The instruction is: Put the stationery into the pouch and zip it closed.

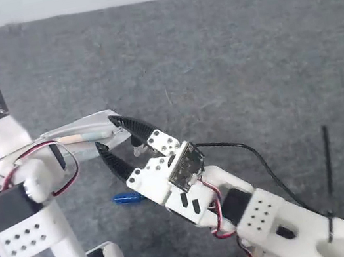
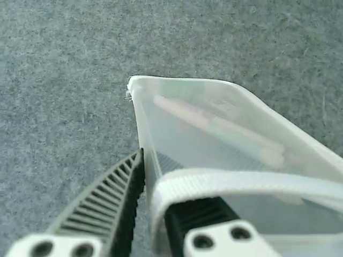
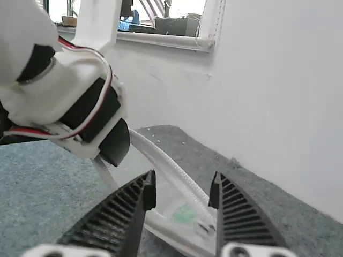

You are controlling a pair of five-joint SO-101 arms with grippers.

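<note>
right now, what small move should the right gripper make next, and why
Probably back the open right gripper off the translucent white zip pouch and down toward the small blue pen-like item, which lies on the grey carpet outside the pouch. The left gripper pinches the pouch.

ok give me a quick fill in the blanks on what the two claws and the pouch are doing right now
1. The left claw is ____ on the translucent white plastic pouch.
2. The right claw is ____, and its wrist view shows the pouch's white woven zip band between its jaws.
3. A small ____ pen-like item lies on the grey carpet, outside the pouch.
4. A pale stick-shaped item is already ____ the pouch.

Missing words: shut; open; blue; inside
</note>
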